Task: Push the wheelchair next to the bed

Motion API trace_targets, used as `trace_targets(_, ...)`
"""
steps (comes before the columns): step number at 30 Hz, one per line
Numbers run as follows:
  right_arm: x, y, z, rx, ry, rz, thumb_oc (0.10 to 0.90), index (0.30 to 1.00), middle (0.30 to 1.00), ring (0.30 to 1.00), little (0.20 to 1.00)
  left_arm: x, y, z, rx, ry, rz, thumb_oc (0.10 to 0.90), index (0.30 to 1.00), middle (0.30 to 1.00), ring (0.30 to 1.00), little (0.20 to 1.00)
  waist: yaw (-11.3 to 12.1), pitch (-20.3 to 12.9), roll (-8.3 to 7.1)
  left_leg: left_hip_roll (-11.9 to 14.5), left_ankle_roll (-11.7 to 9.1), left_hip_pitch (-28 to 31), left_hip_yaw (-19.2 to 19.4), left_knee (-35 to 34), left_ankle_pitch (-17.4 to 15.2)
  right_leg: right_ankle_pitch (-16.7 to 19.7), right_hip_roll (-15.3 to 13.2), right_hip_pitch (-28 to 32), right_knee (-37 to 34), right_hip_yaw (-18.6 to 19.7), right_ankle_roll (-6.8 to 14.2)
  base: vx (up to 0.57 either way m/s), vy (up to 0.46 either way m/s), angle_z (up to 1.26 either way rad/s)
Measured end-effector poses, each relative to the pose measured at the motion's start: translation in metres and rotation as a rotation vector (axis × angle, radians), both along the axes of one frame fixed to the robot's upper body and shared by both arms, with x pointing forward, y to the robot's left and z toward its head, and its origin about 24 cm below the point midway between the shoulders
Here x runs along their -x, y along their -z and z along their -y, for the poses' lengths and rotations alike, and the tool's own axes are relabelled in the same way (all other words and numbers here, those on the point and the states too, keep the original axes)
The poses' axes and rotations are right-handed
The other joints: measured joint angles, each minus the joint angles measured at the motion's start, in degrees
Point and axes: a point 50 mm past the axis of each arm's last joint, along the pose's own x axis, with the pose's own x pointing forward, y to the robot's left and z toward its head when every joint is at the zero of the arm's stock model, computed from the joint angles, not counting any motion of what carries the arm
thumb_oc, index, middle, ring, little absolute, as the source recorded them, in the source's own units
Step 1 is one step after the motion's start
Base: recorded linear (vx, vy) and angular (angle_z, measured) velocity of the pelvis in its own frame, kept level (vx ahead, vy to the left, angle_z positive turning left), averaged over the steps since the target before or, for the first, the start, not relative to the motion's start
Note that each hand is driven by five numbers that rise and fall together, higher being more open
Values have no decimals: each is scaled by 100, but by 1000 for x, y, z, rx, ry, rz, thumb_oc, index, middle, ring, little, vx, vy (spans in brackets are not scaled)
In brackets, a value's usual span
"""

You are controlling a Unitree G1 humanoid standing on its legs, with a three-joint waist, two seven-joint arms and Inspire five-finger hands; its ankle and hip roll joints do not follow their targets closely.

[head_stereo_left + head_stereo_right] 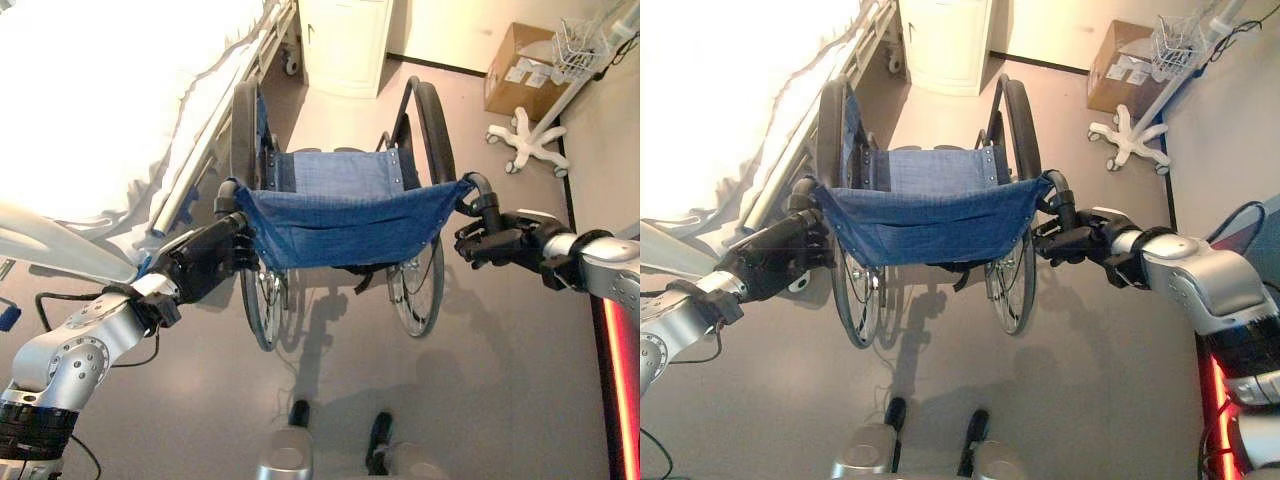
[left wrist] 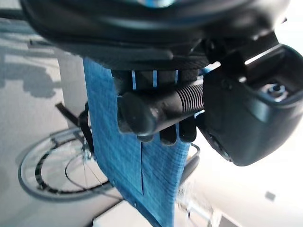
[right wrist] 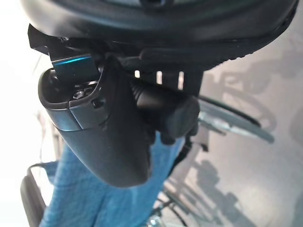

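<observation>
Wheelchair (image 1: 340,220) is seen from behind, held at both push handles, standing on the floor (image 1: 480,380) ahead of both robot hands; the bed (image 1: 110,110) lies just beyond and outboard of the left robot hand (image 1: 205,258), its side rail (image 1: 215,130) close beside the chair's left wheel (image 1: 245,130); chair judged already near the bed, whether parked close enough cannot be told.

Left robot hand is curled around the left push handle (image 2: 161,106), fingers wrapped over the ribbed black grip, thumb alongside; right robot hand (image 1: 495,243) is likewise closed around the right push handle (image 3: 165,109), the rounded grip end protruding past the fingers.

Handling, as judged: frame is stiff metal tube, fairly heavy but free-rolling on large spoked wheels; small steering corrections are expected to come from uneven push between the two grips. Ribbed rubber grips are the proper hold; friction there is judged good. Blue backrest sling (image 1: 345,225) is soft woven cloth stretched between the uprights, slightly sagging, riveted along the edges; it would give under load and is not to be pushed on.

Floor is smooth, pale, hard; rolling resistance judged low. Beyond the right robot hand a cardboard box (image 1: 525,70) and a white wheeled stand base (image 1: 528,140) are noted, well apart from the chair; a white cabinet (image 1: 345,45) stands ahead.
</observation>
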Motion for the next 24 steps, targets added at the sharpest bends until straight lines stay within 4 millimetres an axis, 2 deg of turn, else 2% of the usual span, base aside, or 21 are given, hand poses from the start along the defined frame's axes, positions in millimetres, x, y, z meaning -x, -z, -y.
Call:
trace_targets(1, -1, 1, -2, 2, -3, -3, 400, 300, 300, 300, 300, -1, 4, 0, 15, -17, -7, 400, 300, 300, 300, 300, 51, 0, 2, 30, -52, -103, 143, 303, 33, -31, 7, 101, -43, -54, -52, 224, 32, 18)
trace_targets(3, -3, 4, -6, -7, -9, -6, 400, 300, 300, 300, 300, 0, 10, -2, 10, -31, -24, 400, 300, 300, 300, 300, 73, 1, 2, 88, -186, -66, 225, 442, 119, -52, 17, 262, -63, -155, -90, 244, 123, 10)
trace_targets(4, -3, 5, -7, -10, -12, -7, 400, 300, 300, 300, 300, 1, 11, -3, 2, -34, -29, 400, 300, 300, 300, 300, 94, 0, 6, 148, -183, -118, 347, 471, 71, -83, 10, 346, -78, -180, -132, 283, 167, 16)
trace_targets(5, -3, 5, -8, -2, -12, -6, 400, 300, 300, 300, 300, 1, 14, -5, 12, -20, -37, 400, 300, 300, 300, 300, 84, 0, 5, 170, -140, -51, 623, 200, 71, -104, 19, 481, -175, -188, -158, 288, 204, 12)
trace_targets(6, -4, 5, -7, 10, -9, -4, 400, 300, 300, 300, 300, 1, 15, -5, 14, -13, -38, 400, 300, 300, 300, 300, 92, -6, 27, 165, -120, 11, 681, -114, 97, -111, 47, 505, -174, -198, -166, 300, 237, 14)
trace_targets(7, -5, 5, -7, 16, 0, 0, 400, 300, 300, 300, 300, 1, 14, -6, 13, 8, -38, 400, 300, 300, 300, 300, 83, -29, 80, 215, -30, -71, 664, -510, 215, -111, 86, 585, -225, -164, -166, 307, 248, 8)
trace_targets(10, -8, 5, -4, 53, 35, 16, 400, 300, 300, 300, 300, -1, 12, -4, 25, 44, -26, 400, 300, 300, 300, 300, 133, -30, 80, 437, -118, -350, 593, -934, 425, -146, 115, 657, -253, -164, -164, 292, 256, -10)
trace_targets(11, -11, 5, -4, 54, 51, 22, 400, 300, 300, 300, 300, -1, 12, -3, 27, 52, -27, 400, 300, 300, 300, 300, 141, -48, 119, 592, -155, -448, 434, -1187, 642, -149, 118, 686, -253, -156, -159, 192, 211, -33)
trace_targets(12, -11, 5, -4, 66, 55, 26, 400, 300, 300, 300, 300, -1, 13, -3, 28, 56, -28, 400, 300, 300, 300, 300, 164, -60, 153, 639, -168, -444, 371, -1303, 743, -166, 116, 706, -253, -160, -139, 260, 330, -49)
trace_targets(13, -10, 4, -2, 77, 60, 27, 400, 300, 300, 300, 300, 0, 14, -2, 29, 66, -35, 400, 300, 300, 300, 300, 207, -104, 238, 696, -132, -377, 247, -1437, 790, -293, 82, 793, -253, -178, 135, 198, 287, -51)
trace_targets(14, -10, 8, -3, 73, 60, 19, 400, 300, 300, 300, 300, 1, 17, -3, 30, 71, -48, 400, 300, 300, 300, 300, 201, -142, 261, 659, -40, -311, 284, -1473, 1243, -336, -21, 893, -253, -177, 333, 186, 282, -46)
trace_targets(16, -9, 10, -4, 79, 52, 7, 400, 300, 300, 300, 300, 0, 16, -5, 26, 59, -50, 400, 300, 300, 300, 300, 136, -223, 66, 299, 99, -164, 425, -1685, 1239, -365, -275, 887, -235, -222, 304, 119, 228, -11)
trace_targets(19, -7, 4, -5, 68, 50, 27, 400, 300, 300, 300, 300, -4, 7, -9, 11, 35, -21, 400, 300, 300, 300, 300, 85, -241, 36, -57, 327, -96, 454, -1751, 1186, -317, -599, 922, -191, -357, 383, 92, 245, 5)
trace_targets(21, -7, 2, -5, 33, 51, 33, 400, 300, 300, 300, 300, -8, 4, -11, 3, 22, -12, 400, 300, 300, 300, 300, 61, -238, 41, -112, 385, -87, 460, -1746, 1150, -295, -658, 866, -8, -373, 408, 46, 179, 10)
trace_targets(24, -7, 6, -8, 16, 48, 25, 400, 300, 300, 300, 300, -11, 3, -14, 5, 21, -8, 400, 300, 300, 300, 300, -49, -227, 67, -49, 403, 145, 405, -1909, 1139, -296, -693, 703, 658, -424, 411, 39, 173, 12)
